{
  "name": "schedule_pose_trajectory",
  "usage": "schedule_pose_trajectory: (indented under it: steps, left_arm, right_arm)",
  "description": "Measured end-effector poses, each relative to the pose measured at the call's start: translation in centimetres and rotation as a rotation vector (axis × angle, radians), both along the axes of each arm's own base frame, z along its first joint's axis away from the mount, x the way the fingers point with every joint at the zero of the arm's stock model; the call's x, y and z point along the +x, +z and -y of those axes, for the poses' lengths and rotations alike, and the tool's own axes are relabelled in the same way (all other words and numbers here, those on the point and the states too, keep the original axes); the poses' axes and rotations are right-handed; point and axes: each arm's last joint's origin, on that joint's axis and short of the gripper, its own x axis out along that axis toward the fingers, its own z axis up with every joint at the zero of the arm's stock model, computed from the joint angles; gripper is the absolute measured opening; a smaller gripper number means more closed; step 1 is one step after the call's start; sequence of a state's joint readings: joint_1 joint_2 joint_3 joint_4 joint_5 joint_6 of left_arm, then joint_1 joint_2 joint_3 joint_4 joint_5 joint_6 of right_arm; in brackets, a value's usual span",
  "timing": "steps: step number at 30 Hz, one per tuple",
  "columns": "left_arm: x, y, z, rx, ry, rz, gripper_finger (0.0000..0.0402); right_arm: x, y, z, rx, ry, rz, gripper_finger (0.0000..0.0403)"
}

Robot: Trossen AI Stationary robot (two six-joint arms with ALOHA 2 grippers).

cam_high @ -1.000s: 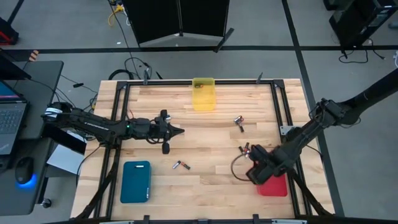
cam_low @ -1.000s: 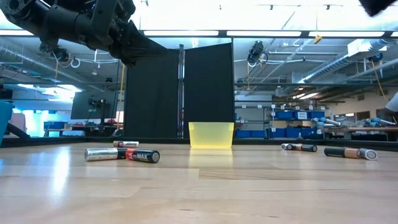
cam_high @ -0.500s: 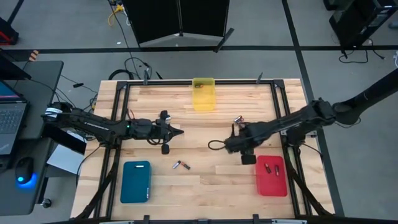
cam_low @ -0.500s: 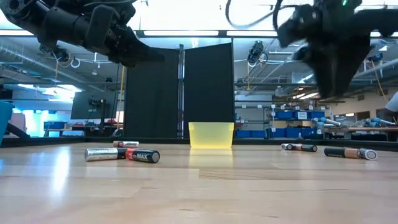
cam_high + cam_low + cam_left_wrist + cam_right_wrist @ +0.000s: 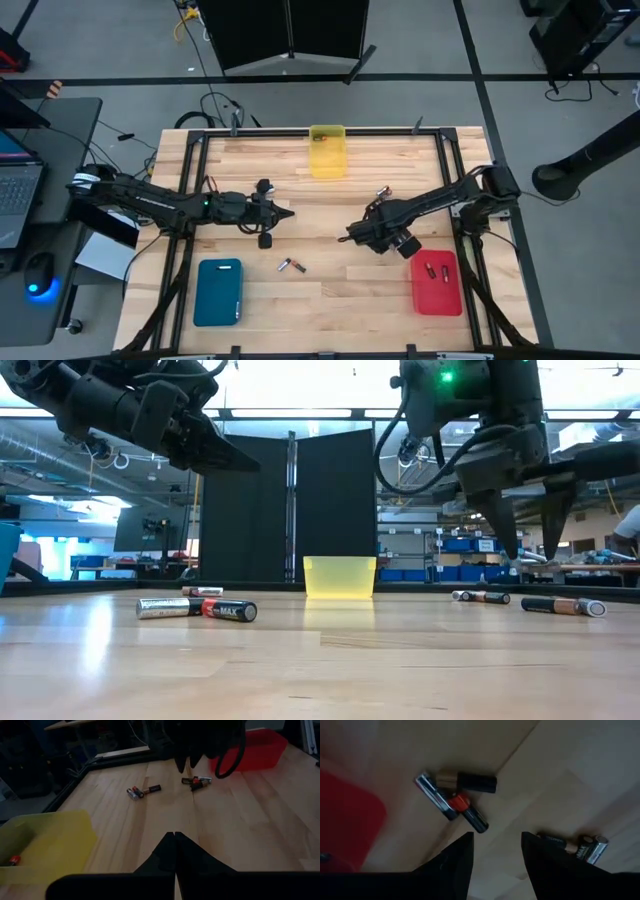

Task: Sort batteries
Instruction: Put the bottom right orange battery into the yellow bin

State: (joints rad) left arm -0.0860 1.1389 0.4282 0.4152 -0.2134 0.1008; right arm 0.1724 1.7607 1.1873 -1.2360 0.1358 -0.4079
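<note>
- In the overhead view we see the left gripper [image 5: 288, 211] left of the frame's centre, above the wooden table [image 5: 330, 300], its fingers clenched tight with nothing between them.
- From the left wrist view, those fingers [image 5: 174, 851] meet in a closed point over bare wood.
- We find the right gripper [image 5: 352, 237] just right of centre in the overhead view, its fingers partly open and empty; in the low view it hangs at the upper right, clear of the table.
- A pair of batteries [image 5: 291, 266] lies below the centre of the overhead frame, between the two grippers and nearer the bottom edge.
- More batteries [image 5: 384, 193] lie right of centre, above the right arm in the overhead view.
- Through the right wrist view we see a small cluster of batteries [image 5: 456, 795] touching one another on the wood, beside the red tray [image 5: 345, 815].
- The red tray in the lower right of the overhead frame holds what we take to be two batteries [image 5: 436, 271], though they are small.
- The yellow tray [image 5: 327, 151] sits at the top centre and holds one battery [image 5: 14, 860].
- The blue tray [image 5: 219, 291] sits at the lower left.
</note>
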Motion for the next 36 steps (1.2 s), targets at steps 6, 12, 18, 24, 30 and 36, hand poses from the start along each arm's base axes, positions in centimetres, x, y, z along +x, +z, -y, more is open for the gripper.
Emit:
schedule_pose_trajectory:
  steps: [6,12,18,24,30,36]
  left_arm:
    - [0.0,0.0,0.0,0.000,0.000,-0.004,0.0005]
    - [-0.1,-0.2,0.0,0.002,0.000,-0.021,0.0005]
    - [-0.1,-0.2,0.0,0.002,0.000,-0.019,0.0005]
    - [-0.1,-0.2,0.0,0.002,0.002,-0.019,0.0005]
    - [-0.1,-0.2,0.0,0.003,0.004,-0.019,0.0005]
    - [-0.1,-0.2,0.0,0.003,0.006,-0.019,0.0005]
  right_arm:
    - [-0.8,-1.1,0.7,0.007,0.048,-0.052,0.0176]
    - [-2.2,-3.3,0.8,0.009,0.071,-0.089,0.0176]
    - [-2.3,-4.4,0.8,0.020,0.102,-0.051,0.0175]
    - [-2.7,-5.2,0.9,0.026,0.121,-0.047,0.0162]
    - [-2.9,-5.6,0.9,0.037,0.123,-0.029,0.0135]
    - [-2.9,-5.7,0.9,0.035,0.128,-0.024,0.0089]
